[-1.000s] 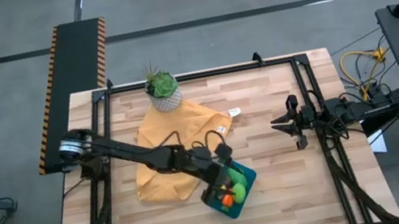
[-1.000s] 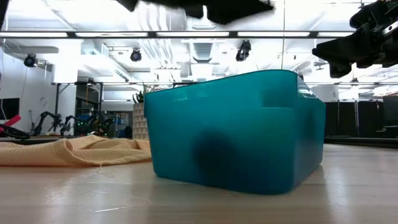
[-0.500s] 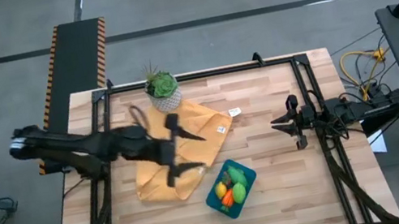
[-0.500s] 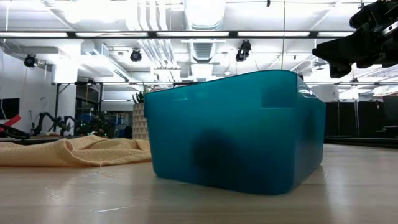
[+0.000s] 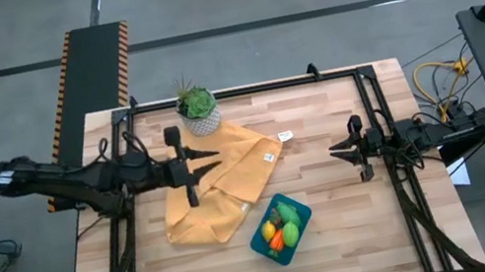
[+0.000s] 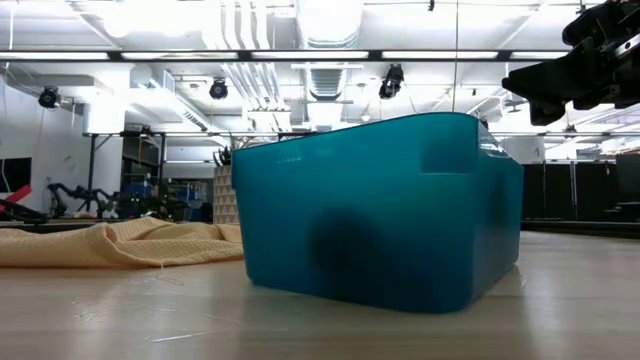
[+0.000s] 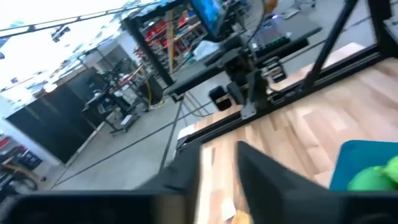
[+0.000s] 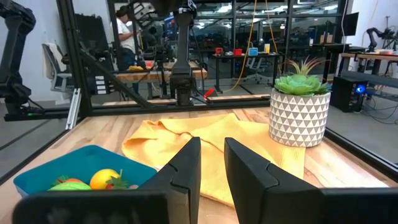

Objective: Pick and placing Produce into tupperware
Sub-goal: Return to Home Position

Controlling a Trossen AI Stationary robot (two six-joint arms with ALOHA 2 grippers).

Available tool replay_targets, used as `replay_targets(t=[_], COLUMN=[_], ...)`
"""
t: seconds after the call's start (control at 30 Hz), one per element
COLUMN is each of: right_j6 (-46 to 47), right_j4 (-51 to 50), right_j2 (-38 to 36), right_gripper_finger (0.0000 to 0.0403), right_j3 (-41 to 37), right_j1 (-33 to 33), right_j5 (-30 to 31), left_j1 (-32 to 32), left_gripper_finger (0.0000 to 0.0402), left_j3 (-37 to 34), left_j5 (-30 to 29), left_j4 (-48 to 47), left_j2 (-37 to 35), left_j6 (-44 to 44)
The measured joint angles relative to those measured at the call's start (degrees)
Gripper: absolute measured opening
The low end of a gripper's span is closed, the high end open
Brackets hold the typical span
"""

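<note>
The teal tupperware (image 5: 299, 208) stands on the table near the front middle and fills the low view (image 6: 380, 215). Produce (image 5: 281, 227) lies in it: green, yellow, orange and red pieces, also seen from the right wrist (image 8: 102, 179). My left gripper (image 5: 218, 158) hovers over the mustard cloth (image 5: 232, 188), left of and beyond the tupperware. A narrow gap shows between its fingers (image 7: 217, 155), with nothing in it. My right gripper (image 5: 331, 150) waits at the table's right side with its fingers nearly together (image 8: 212, 146), holding nothing.
A potted green plant (image 5: 198, 109) stands at the far edge, just beyond the cloth. A small white tag (image 5: 285, 136) lies right of the cloth. Bare wood shows between the tupperware and the right gripper. A dark frame rail (image 5: 244, 89) borders the table.
My left gripper has drawn back from over the tupperware, going up and toward the table's left and far edges. It now hangs above the cloth with nothing in it. The tupperware and the produce have stayed where they were.
</note>
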Motion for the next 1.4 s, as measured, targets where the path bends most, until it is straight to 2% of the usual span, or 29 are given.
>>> replay_targets(t=[0.07,0.13,0.3,0.53,0.7,0.83,0.93,1.17,1.4], right_j6=[0.0,0.0,0.0,0.0,0.0,0.0,0.0,0.0,0.0], right_j4=[0.0,0.0,0.0,-0.4,-1.6,-1.6,-1.6,-1.6,-1.6], right_j2=[0.0,0.0,0.0,0.0,0.1,0.1,0.1,0.3,0.3], right_gripper_finger=[0.0063,0.0063,0.0063,0.0063,0.0063,0.0063,0.0063,0.0063,0.0063], right_j3=[0.0,0.0,0.0,0.0,0.0,0.0,0.0,0.0,0.0], right_j1=[0.0,0.0,0.0,0.0,0.0,0.0,0.0,0.0,0.0], right_j5=[0.0,0.0,0.0,0.0,0.0,0.0,0.0,0.0,0.0], left_j1=[1.4,2.8,4.0,3.9,3.9,3.9,3.9,3.9,3.9], left_gripper_finger=[0.0036,0.0012,0.0004,0.0000,0.0001,0.0001,0.0000,0.0000,0.0000], left_j3=[-0.6,-0.6,-0.1,-0.6,-1.6,-7.2,-14.7,-30.5,-36.7], left_j5=[0.0,0.4,0.6,0.4,0.7,3.7,6.6,6.9,7.0], left_j4=[0.4,0.3,-1.5,-14.8,-18.9,-17.0,-11.0,-0.9,0.0], left_j2=[-0.4,-0.4,-2.1,-12.6,-19.6,-23.7,-28.6,-42.6,-51.4], left_j6=[-0.1,-0.6,-0.6,-7.6,-13.3,-13.5,-13.4,-17.7,-18.3])
